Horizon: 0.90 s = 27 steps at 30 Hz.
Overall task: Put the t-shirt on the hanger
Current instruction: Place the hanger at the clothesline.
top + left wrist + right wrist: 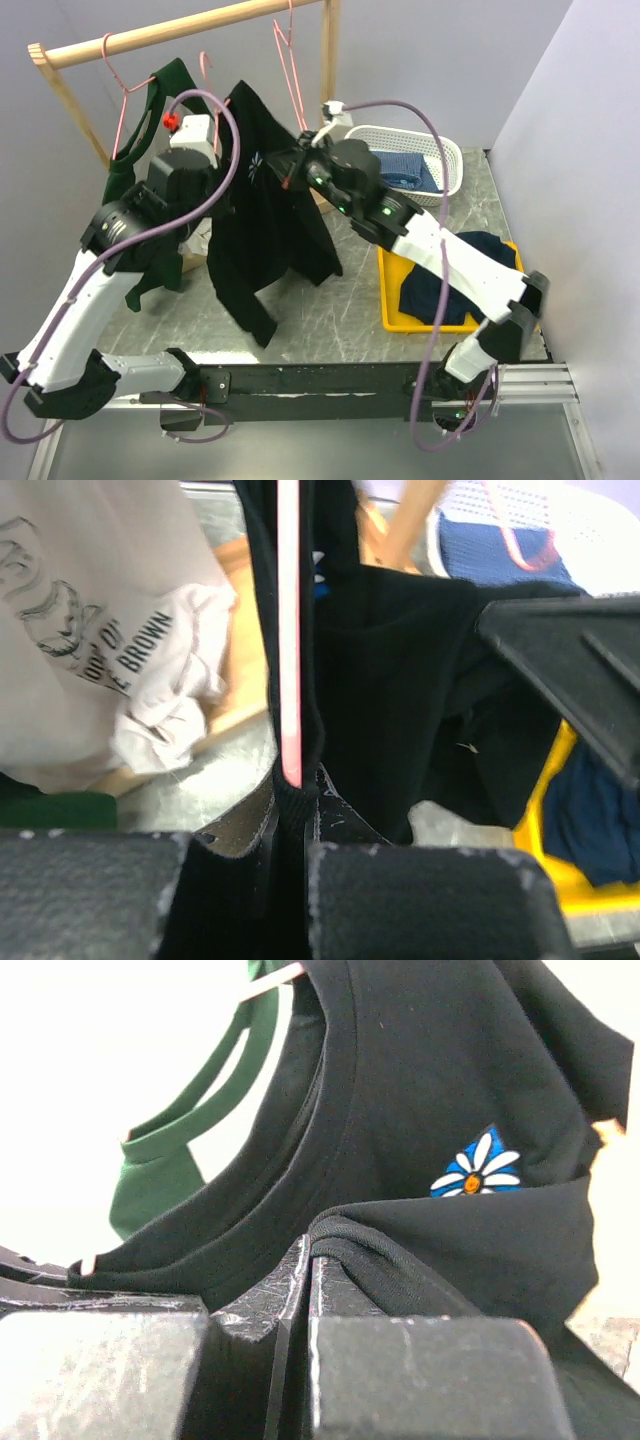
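Note:
The black t-shirt (270, 215) hangs in mid-air below the rod, its flower print (258, 165) facing the camera. The print also shows in the right wrist view (478, 1172). A pink wire hanger (207, 66) shows its hook above the shirt. In the left wrist view its wire (290, 630) runs down inside the black fabric. My left gripper (224, 142) (295, 792) is shut on the ribbed black edge where the wire ends. My right gripper (286, 168) (312, 1250) is shut on a rolled fold of the t-shirt (420, 1080) near the collar.
A wooden rod (180, 35) crosses the back. A grey shirt with green sleeves (150, 165) hangs at its left, an empty pink hanger (290, 70) at its right. A white basket (445, 160) and a yellow tray (390, 300) holding a navy garment (470, 270) stand at the right.

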Available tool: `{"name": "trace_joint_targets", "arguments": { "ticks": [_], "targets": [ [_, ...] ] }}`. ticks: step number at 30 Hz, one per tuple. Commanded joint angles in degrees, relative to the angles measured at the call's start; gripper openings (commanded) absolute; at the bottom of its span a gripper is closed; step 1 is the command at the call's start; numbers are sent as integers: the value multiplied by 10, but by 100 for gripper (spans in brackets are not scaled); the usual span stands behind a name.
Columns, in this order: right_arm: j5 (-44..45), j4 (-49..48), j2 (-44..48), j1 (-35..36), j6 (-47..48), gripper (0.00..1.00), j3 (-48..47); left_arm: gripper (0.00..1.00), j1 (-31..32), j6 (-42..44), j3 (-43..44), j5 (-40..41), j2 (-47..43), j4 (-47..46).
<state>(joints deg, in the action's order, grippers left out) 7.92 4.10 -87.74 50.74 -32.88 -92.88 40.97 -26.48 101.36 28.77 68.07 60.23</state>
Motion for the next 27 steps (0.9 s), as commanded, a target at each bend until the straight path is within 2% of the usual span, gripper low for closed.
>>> {"name": "trace_joint_targets", "arguments": {
  "ticks": [1, 10, 20, 27],
  "targets": [
    [17, 37, -50, -6, 31, 0, -103, 1, -55, 46, 22, -45, -4, -109],
    [52, 90, -171, -21, 49, 0, -309, 1, -136, 73, 83, -121, 60, -145],
    [77, 28, -237, -25, 63, 0, -354, 1, -215, 76, 194, -195, 148, -136],
    [119, -26, -284, -25, 89, 0, -378, 1, -250, 69, 190, -236, 174, -136]
  ]
}}
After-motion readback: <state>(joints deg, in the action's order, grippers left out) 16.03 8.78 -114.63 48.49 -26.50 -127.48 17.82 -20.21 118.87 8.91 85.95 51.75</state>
